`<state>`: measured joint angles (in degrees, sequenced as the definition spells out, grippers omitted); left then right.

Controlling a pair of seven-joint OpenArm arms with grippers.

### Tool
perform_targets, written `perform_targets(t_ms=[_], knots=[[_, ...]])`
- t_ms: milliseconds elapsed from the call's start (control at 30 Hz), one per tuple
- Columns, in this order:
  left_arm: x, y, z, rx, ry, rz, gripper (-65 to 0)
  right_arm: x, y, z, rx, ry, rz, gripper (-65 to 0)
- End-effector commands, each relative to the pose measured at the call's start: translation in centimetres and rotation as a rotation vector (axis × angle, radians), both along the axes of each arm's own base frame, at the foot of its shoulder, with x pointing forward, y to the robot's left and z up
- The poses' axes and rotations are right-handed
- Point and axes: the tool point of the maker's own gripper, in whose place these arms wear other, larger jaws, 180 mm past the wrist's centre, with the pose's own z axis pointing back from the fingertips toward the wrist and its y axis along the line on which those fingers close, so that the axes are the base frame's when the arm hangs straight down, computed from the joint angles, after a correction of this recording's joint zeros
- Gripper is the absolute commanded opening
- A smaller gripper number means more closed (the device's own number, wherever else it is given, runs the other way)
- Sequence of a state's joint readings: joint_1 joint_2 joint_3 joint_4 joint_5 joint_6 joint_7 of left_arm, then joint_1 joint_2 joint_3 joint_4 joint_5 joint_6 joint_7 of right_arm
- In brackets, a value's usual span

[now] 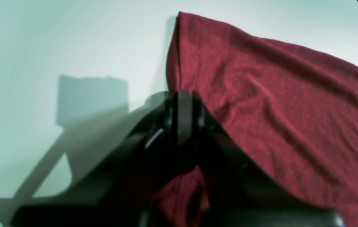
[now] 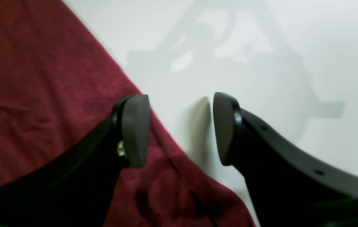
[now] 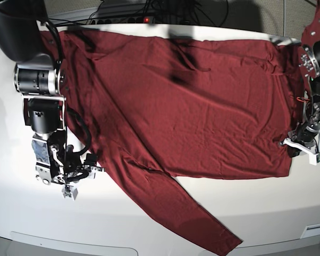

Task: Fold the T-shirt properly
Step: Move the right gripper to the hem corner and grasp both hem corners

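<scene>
Left pincer [image 1: 183, 107] pinching T-shirt [image 3: 186, 101] edge; right pincer [image 2: 181, 129] spread; maroon, wrinkled, spread flat, one sleeve angled out.

One T-shirt [image 3: 192, 106], one table [image 3: 149, 224], two arms

A: Where does the T-shirt [image 3: 186, 101] lie?
B: Spread across the surface [image 3: 149, 229], one sleeve running toward the front edge.
A: And each claw?
B: The left claw [image 1: 182, 104] sits at the hem corner, base-view right. The right claw [image 2: 180, 129] sits beside the opposite edge.
</scene>
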<state>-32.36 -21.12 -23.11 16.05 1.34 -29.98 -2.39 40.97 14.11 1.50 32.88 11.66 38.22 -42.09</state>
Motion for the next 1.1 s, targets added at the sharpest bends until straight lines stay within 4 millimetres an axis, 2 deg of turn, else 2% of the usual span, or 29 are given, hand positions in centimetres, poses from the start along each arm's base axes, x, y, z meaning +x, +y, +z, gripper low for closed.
perform_targets(t_ms=[0,167,467,867,1067], knots=[[0.6,0.9,0.9,0.016,-0.009,0.006,-65.0,1.9,0.3,2.1,0.014,-0.058,0.005,-32.4],[0.5,0.9,0.9,0.015,-0.004,0.005,-65.0,0.9,2.5,0.6,0.021,-0.011,0.056,-32.4],[0.4,0.8,0.7,0.015,0.004,0.003,-65.0,0.2,3.4,-0.1,0.002,0.026,0.086,-32.5],[0.4,0.8,0.7,0.013,0.004,0.0,-65.0,2.6,3.9,3.3,0.043,-0.024,0.076,-32.5],[0.4,0.8,0.7,0.013,0.004,0.0,-65.0,2.4,3.9,3.1,0.041,-0.012,0.078,-32.5]])
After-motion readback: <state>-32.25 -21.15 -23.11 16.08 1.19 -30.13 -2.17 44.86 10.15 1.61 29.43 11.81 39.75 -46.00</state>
